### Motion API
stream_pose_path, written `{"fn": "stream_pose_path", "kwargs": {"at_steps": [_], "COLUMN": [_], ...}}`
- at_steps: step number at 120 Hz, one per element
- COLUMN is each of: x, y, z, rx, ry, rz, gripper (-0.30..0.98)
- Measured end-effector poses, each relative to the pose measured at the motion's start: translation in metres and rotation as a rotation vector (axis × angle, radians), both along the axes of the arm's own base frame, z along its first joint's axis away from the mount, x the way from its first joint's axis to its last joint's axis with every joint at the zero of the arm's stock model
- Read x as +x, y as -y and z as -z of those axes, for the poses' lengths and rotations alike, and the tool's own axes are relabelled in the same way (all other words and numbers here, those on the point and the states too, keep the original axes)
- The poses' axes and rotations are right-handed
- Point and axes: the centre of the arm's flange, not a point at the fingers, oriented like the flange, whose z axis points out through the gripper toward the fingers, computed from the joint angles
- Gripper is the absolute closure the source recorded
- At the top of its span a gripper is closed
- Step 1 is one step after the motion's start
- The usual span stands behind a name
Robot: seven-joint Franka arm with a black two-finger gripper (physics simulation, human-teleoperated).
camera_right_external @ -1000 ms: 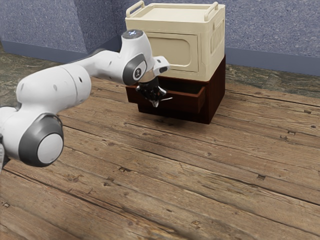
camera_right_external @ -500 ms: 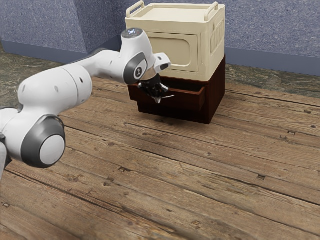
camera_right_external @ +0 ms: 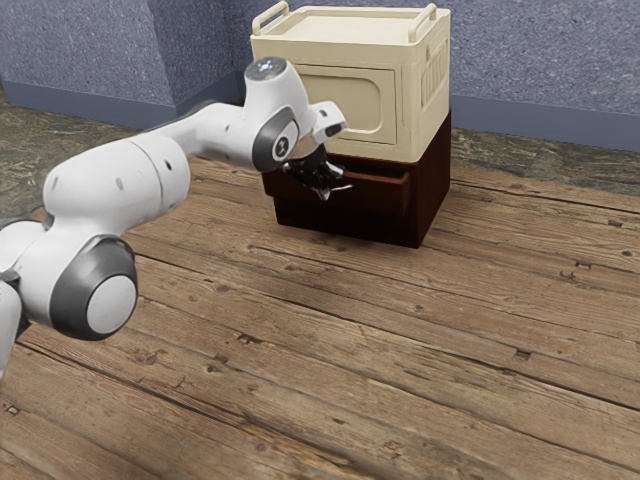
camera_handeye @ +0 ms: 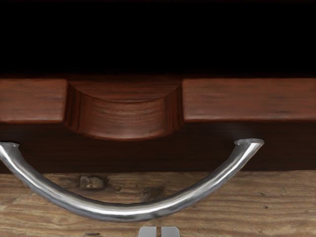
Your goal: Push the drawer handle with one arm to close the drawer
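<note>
I'm angling my gripper [camera_right_external: 324,191] down at the drawer [camera_right_external: 378,198], fingertips sitting nearly together, the wrist view adding a top-edge notch [camera_handeye: 124,118].

- Exterior view: set at the side of the arm [camera_right_external: 120,190], above the wooden floor [camera_right_external: 400,350], well back; looks obliquely down on the front and one side of the cabinet [camera_right_external: 434,190], blue walls [camera_right_external: 540,70] behind.
- Wrist view: carried on the arm, very near; looks steeply down across the front edge of the drawer [camera_handeye: 247,101].
- Overlap: that front edge, the handle [camera_handeye: 128,210], floor just outside it.
</note>
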Motion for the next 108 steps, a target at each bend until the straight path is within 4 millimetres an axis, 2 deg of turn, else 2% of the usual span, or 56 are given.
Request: {"fn": "stream_pose_path", "kwargs": {"at_steps": [72, 108], "x": [0.012, 0.016], "y": [-0.003, -0.018], "z": [0.011, 0.022], "rx": [-0.010, -0.002], "ry": [0.056, 0.065], "rz": [-0.021, -0.053], "gripper": [0.79, 0.79]}}
